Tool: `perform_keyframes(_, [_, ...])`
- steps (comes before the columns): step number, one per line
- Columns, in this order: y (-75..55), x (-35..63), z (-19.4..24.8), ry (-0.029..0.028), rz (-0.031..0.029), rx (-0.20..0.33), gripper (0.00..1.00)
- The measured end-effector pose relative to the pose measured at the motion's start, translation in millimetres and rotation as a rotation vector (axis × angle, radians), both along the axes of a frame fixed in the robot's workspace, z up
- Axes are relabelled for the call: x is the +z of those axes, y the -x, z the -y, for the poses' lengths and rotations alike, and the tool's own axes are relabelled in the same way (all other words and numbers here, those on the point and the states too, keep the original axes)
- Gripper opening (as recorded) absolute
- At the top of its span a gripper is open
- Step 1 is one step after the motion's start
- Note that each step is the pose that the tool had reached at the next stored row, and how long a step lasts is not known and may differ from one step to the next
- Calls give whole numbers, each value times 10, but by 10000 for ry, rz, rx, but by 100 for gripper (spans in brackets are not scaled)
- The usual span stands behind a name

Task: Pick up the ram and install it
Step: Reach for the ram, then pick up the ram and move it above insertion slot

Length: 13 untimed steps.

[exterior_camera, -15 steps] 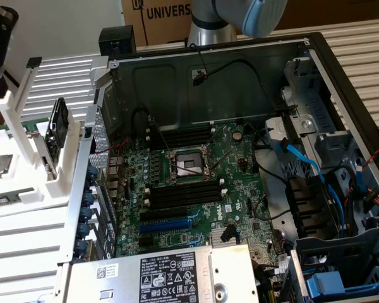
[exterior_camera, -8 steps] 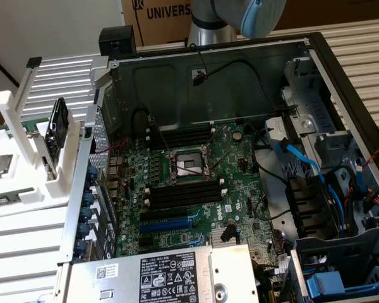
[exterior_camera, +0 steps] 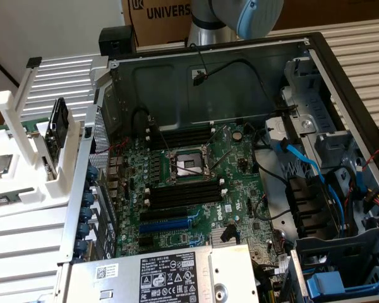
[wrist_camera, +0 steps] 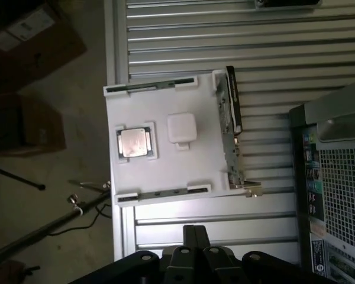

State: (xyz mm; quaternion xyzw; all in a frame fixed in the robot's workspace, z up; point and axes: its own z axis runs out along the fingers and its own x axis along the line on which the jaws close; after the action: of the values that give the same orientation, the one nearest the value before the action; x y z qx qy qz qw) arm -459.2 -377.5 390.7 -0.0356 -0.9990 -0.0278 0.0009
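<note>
Ram (wrist_camera: 163, 193): on edge in the white tray (wrist_camera: 165, 168), in the slot nearest the claw, close by but not touching
Claw (wrist_camera: 193, 228): pinched shut, gripping nothing
Writing: "UNIVERS" on cardboard box (exterior_camera: 167, 14) beyond the case (exterior_camera: 252, 76); sticker (exterior_camera: 170, 275) print too tiny to read

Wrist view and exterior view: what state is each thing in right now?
gripper: shut, holding nothing.
ram: on edge in the white tray, not gripped.
black-framed board: standing on edge at the tray's side.
silver-topped chip: seated flat in its tray pocket.
computer case: open, side panel off.
black motherboard slots: empty.
</note>
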Motion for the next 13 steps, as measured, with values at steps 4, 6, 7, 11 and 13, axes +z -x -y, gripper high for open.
perform_keyframes(4, [175,-3,-75,0,-1,-1,10])
perform_keyframes(6, [208,-4,-84,0,-1,-1,10])
perform_keyframes(7, [208,-4,-84,0,-1,0,10])
perform_keyframes(11, [209,-3,-84,0,0,-1,10])
perform_keyframes(13, [209,-3,-84,0,-1,-1,10])
